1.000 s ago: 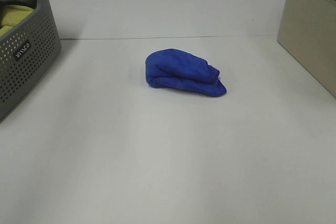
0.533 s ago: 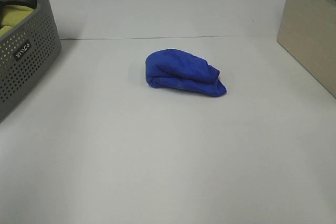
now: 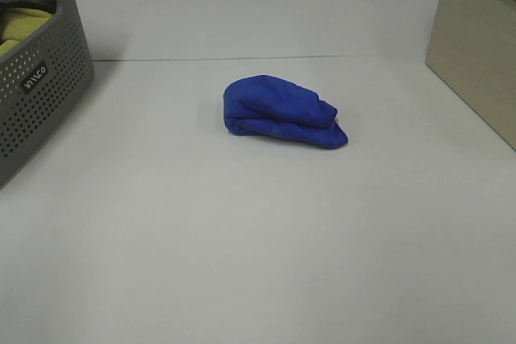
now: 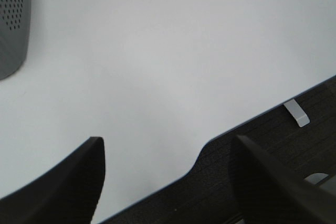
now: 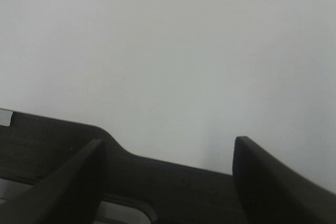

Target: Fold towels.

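A royal-blue towel (image 3: 281, 110) lies bunched in a loose folded lump at the middle of the white table (image 3: 242, 231), seen only in the exterior high view. Neither arm appears in that view. In the left wrist view my left gripper (image 4: 168, 153) stands open over bare table near the table's front edge, with nothing between its fingers. My right gripper (image 5: 167, 156) is likewise open over bare table by the edge, holding nothing. Neither wrist view shows the towel.
A grey perforated basket (image 3: 36, 86) with a yellow-green cloth (image 3: 18, 26) inside stands at the far left; its corner shows in the left wrist view as basket (image 4: 11, 22). A beige box (image 3: 476, 46) stands at the right. A dark band (image 4: 273, 145) borders the table's front edge.
A dark shape above the basket's far rim at the top left has gone from view. The towel has not moved.
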`<action>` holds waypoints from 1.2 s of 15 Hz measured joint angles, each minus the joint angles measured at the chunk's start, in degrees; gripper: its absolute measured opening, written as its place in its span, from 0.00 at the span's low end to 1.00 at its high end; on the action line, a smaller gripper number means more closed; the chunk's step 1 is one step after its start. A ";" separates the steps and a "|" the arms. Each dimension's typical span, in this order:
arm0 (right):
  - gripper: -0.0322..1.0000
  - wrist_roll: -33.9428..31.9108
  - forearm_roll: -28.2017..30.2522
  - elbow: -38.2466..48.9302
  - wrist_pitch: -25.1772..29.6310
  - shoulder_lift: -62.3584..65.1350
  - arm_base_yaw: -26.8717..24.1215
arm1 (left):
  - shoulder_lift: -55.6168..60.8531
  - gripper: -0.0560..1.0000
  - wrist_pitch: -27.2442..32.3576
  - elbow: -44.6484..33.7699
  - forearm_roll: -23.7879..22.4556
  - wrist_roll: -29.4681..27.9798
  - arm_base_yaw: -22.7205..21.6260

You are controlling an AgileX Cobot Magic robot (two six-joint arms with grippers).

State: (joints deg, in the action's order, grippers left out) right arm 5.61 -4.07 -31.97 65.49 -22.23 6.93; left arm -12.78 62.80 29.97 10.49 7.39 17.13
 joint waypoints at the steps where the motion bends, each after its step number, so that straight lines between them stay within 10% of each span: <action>1: 0.66 0.00 0.23 1.38 -1.43 3.38 0.00 | 0.23 0.66 -0.69 -0.57 0.17 0.63 0.00; 14: 0.66 0.00 0.23 3.09 -4.24 10.26 0.00 | 0.23 0.66 -2.18 -1.09 0.57 2.69 -0.11; 18: 0.66 0.00 0.17 3.09 -4.24 10.43 -1.20 | 0.46 0.66 -2.18 -1.09 0.63 2.69 -10.60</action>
State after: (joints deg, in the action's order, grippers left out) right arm 5.61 -3.90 -28.88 61.25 -11.80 5.73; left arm -12.32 60.62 28.88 11.12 10.08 6.53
